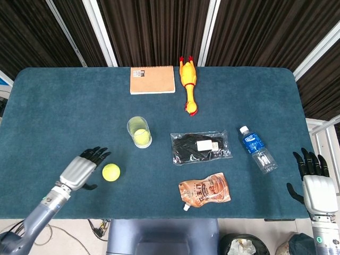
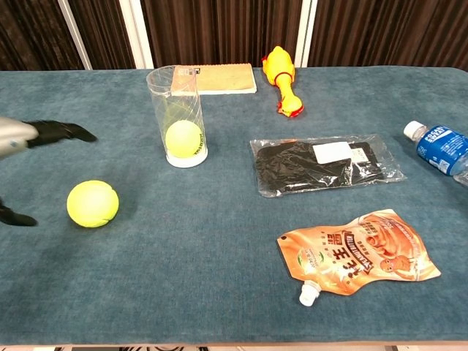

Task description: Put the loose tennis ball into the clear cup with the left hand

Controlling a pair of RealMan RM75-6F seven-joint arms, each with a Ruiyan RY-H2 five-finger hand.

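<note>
The loose tennis ball [image 1: 111,172] lies on the surface [image 1: 64,106] in front of the clear cup [image 1: 139,132], just beside the left hand [image 1: 84,169], whose fingers are wide apart and hold nothing.

Table [image 1: 64,106], blue cloth surface, bears seven items. Notebook [image 1: 152,80], tan cover, lies flat at 12 o'clock near the far edge. Rubber chicken [image 1: 188,85], yellow, lies just beside it toward 1 o'clock. Black item in a clear bag [image 1: 201,147] sits at centre. Water bottle [image 1: 257,149] lies on its side at 3 o'clock. Orange spouted pouch [image 1: 205,192] lies at 5 o'clock.
</note>
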